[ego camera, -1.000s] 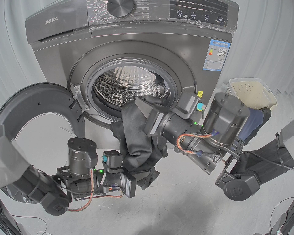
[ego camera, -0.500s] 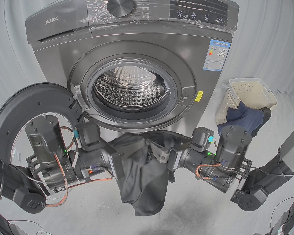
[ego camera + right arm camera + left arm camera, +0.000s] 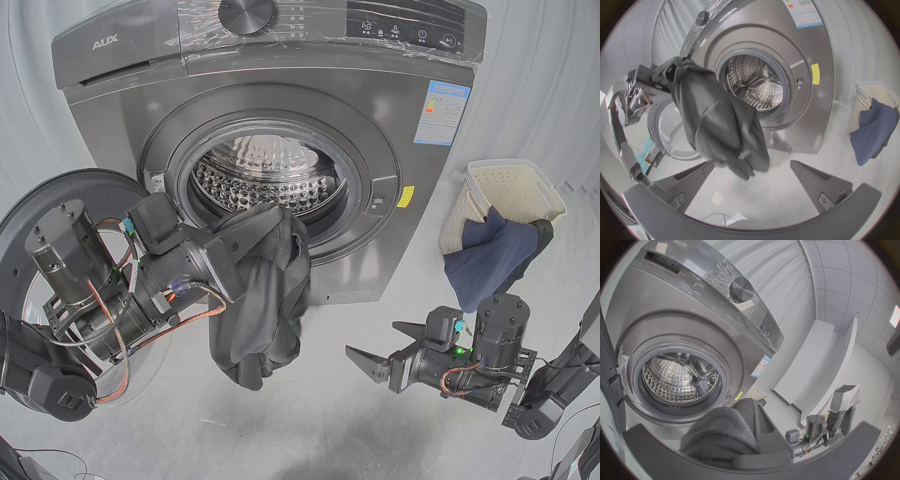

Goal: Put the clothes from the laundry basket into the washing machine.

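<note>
Just beyond the left tool [image 3: 269,225], which pinches the dark garment [image 3: 262,312], lies the drum mouth [image 3: 262,175]; most cloth hangs below the tool and could snag the rim [image 3: 350,234] and drop. The right tool [image 3: 372,340] is spread, empty.

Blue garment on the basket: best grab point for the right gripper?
Likely the bunched peak where the blue garment crosses the laundry basket rim, approached from above. The rest hangs flat down the outer wall, offering little to pinch.
</note>
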### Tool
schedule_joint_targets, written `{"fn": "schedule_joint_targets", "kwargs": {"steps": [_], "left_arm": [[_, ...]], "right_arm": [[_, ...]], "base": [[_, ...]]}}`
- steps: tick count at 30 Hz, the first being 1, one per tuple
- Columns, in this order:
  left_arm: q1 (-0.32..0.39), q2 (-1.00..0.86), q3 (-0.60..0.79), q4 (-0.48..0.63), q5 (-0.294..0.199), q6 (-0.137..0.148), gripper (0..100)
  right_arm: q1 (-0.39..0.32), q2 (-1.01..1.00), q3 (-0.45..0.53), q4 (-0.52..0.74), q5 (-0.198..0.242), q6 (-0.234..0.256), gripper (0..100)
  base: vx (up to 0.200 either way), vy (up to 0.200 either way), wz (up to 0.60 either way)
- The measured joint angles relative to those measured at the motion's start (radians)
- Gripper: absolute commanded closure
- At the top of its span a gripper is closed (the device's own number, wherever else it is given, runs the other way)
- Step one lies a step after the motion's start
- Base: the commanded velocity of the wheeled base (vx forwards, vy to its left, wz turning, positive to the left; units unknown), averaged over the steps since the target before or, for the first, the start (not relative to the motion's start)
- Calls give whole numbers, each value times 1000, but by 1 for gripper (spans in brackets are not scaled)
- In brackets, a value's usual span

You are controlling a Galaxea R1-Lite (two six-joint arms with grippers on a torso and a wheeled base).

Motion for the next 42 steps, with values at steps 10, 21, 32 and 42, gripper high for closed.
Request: {"fn": "schedule_joint_targets", "kwargs": {"steps": [10, 21, 32, 42], "left_arm": [[3, 0, -5, -43, -13, -18, 100], [10, 2, 27, -55, -84, -21, 100], [22, 18, 44, -63, -87, -21, 100], [20, 20, 46, -63, -87, -20, 100]], "right_arm": [[-7, 27, -3, -113, 71, -16, 0], [-9, 114, -229, -176, 199, -61, 0], [-24, 187, -358, -183, 249, -66, 0], [5, 241, -407, -183, 259, -114, 0]], "base": [[0, 0, 0], [0, 0, 0], [0, 0, 0], [0, 0, 0]]}}
